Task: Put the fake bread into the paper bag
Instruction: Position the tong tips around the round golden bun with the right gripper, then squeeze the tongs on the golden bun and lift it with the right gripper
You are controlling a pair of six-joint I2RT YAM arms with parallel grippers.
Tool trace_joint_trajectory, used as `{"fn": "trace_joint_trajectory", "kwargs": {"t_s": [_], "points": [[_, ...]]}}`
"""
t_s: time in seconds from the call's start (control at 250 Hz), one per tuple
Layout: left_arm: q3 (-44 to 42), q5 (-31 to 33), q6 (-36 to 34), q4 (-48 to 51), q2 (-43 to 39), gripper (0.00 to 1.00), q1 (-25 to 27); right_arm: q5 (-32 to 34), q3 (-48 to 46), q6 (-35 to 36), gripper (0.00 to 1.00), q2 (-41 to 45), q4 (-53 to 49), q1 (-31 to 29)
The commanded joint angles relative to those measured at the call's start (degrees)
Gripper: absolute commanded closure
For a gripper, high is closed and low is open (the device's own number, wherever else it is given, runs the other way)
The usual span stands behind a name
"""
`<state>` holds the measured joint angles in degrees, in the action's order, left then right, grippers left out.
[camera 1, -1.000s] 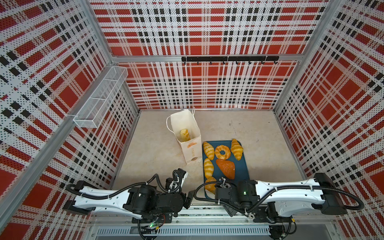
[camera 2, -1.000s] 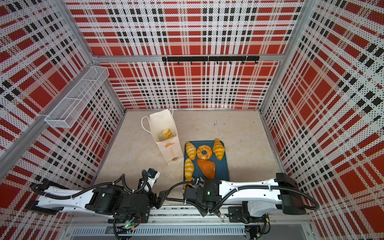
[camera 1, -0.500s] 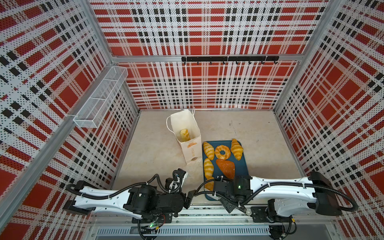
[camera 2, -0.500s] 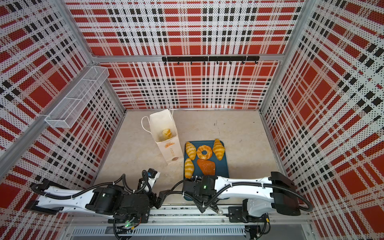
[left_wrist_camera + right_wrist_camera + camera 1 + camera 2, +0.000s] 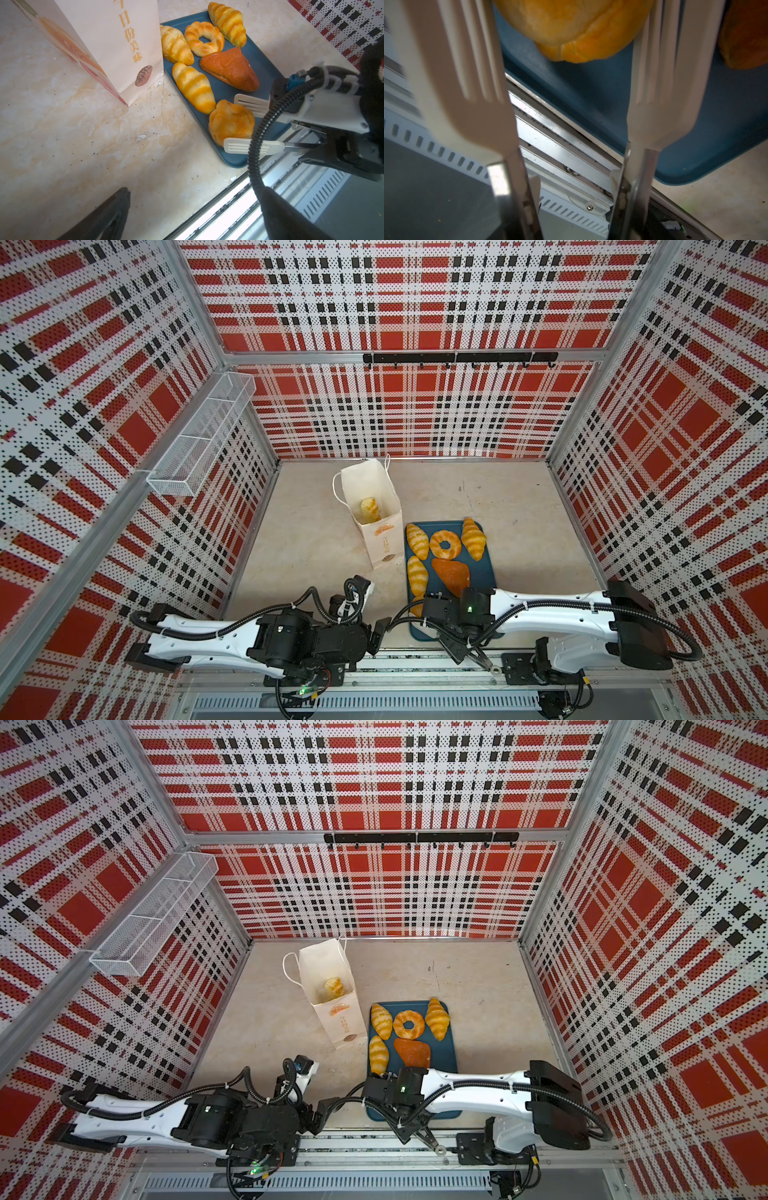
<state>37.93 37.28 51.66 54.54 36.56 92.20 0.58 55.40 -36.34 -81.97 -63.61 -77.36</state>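
The white paper bag (image 5: 380, 541) stands upright and open with one croissant (image 5: 370, 509) inside. Right beside it lies the teal tray (image 5: 482, 572) with fake bread: three croissants (image 5: 417, 540), a ring doughnut (image 5: 436, 545), a brown triangular loaf (image 5: 451, 572) and a round bun (image 5: 230, 122). My right gripper (image 5: 574, 187) is shut on white slotted tongs (image 5: 245, 146). The tongs' two paddles flank the round bun (image 5: 571, 31) at the tray's near end and touch its sides. My left gripper (image 5: 193, 218) is open and empty over the table's front edge, left of the tray.
A white wire basket (image 5: 199, 439) hangs on the left wall and a black hook rail (image 5: 457, 358) on the back wall. A metal rail (image 5: 239, 207) runs along the table's front edge, close under the tray's near corner.
My right arm has slid left along the tray's near end and the tong paddles have drawn in around the round bun. The left arm has not moved.
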Motion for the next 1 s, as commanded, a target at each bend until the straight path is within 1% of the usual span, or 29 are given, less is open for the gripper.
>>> {"fn": "trace_joint_trajectory", "kwargs": {"t_s": [0.0, 0.184, 0.284, 0.488, 0.776, 0.996], "points": [[1.7, 0.6, 0.2, -0.1, -0.5, 0.01, -0.8, -0.3, 1.8, 0.9, 0.41, 0.5, 0.8, 0.4], [2.4, 0.7, -1.0, -0.1, -1.0, 0.01, -2.2, 0.4, 2.0, 0.3, 0.52, 2.4, -1.1, 0.5], [2.9, 0.5, -1.9, -0.1, -1.2, 0.01, -3.0, 0.9, 1.9, 0.0, 0.54, 4.0, -1.0, 0.5], [4.1, 0.8, -2.8, -0.2, -1.7, 0.01, -3.6, 3.2, 1.6, -1.2, 0.56, 7.2, -3.8, 0.5], [5.8, 1.0, -5.3, -0.5, -1.3, 0.01, -4.6, 6.3, 2.0, -3.9, 0.56, 14.6, -6.5, 0.7], [8.6, 0.4, -9.3, -1.1, -0.6, 0.01, -7.7, 8.7, 6.0, -2.7, 0.55, 16.9, -10.0, 1.8]]}}
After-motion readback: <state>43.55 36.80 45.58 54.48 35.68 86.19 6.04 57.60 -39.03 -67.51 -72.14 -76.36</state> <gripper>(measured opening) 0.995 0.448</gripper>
